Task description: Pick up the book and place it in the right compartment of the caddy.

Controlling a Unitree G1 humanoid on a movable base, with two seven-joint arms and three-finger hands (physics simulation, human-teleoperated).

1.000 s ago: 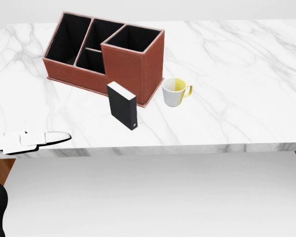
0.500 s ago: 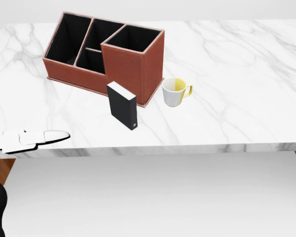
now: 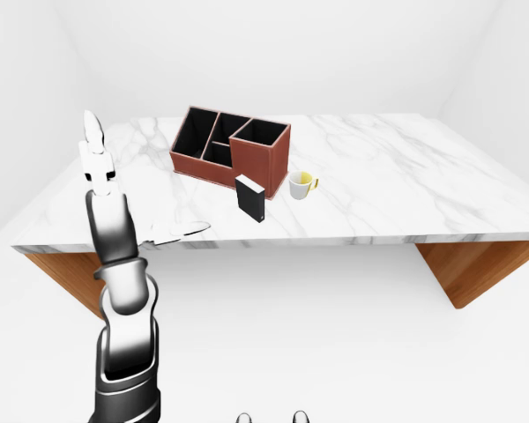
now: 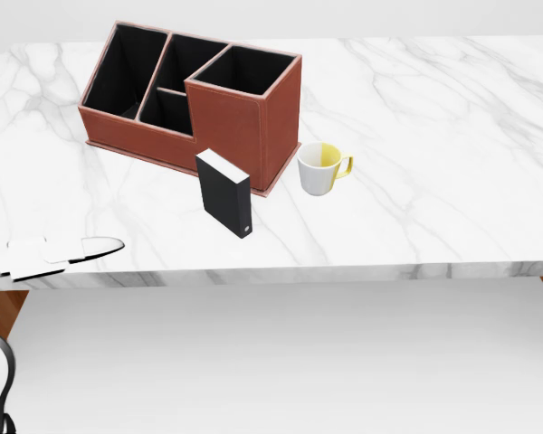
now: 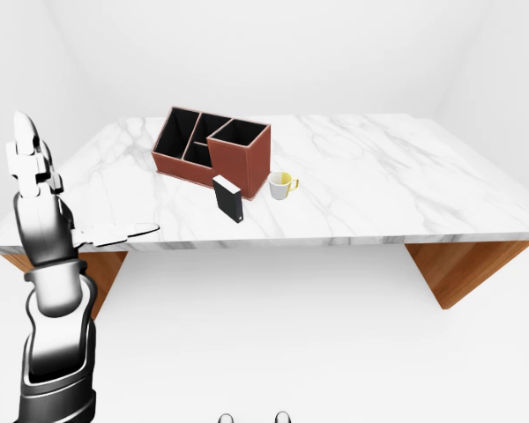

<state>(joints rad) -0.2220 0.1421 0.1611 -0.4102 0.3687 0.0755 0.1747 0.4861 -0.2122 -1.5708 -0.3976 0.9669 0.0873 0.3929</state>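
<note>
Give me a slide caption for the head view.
Black book stands upright beside a brown caddy and mug on marble.

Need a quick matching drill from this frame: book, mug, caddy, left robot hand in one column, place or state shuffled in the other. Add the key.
Things:
1. book
2. mug
3. caddy
4. left robot hand

Place or state:
A. white and yellow, right of the caddy in the head view
B. raised above the table's left end, fingers extended, holding nothing
C. black, upright on the table, just below the caddy in the head view
D. reddish-brown, dark compartments open at the top

Pairs: 1-C, 2-A, 3-D, 4-B
</note>
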